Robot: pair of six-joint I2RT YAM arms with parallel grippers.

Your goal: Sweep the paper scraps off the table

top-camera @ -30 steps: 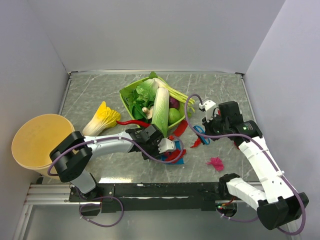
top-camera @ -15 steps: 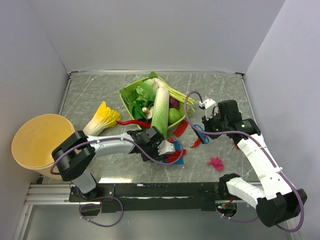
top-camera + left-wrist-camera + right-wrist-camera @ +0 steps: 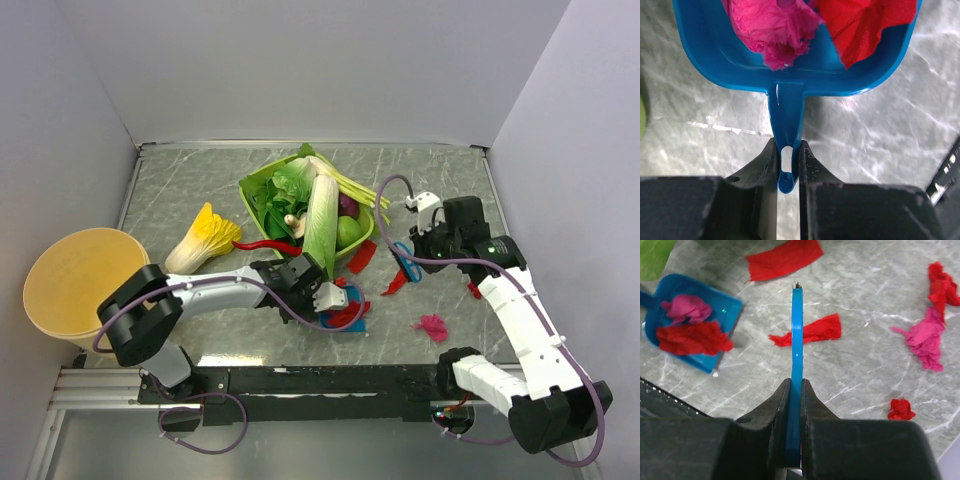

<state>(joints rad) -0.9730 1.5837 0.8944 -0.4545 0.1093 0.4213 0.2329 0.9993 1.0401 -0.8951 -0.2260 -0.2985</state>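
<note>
Right wrist view: mid-sweep, your right gripper [image 3: 795,385] pinches the brush [image 3: 797,340], left gripper [image 3: 788,148] clamps the dustpan [image 3: 705,50] handle; next, likely nudge the center scrap [image 3: 810,331] toward upper left.

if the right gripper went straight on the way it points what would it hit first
Probably the red paper strip lying on the table, just beyond the blue tool that the right gripper holds, though depth is hard to judge here.

Cut off, or seen edge-on
The left wrist view's top edge cuts off the blue dustpan [image 3: 715,60] and the paper scraps [image 3: 775,30] in it; the blue tool [image 3: 796,340] shows us only its thin edge.
</note>
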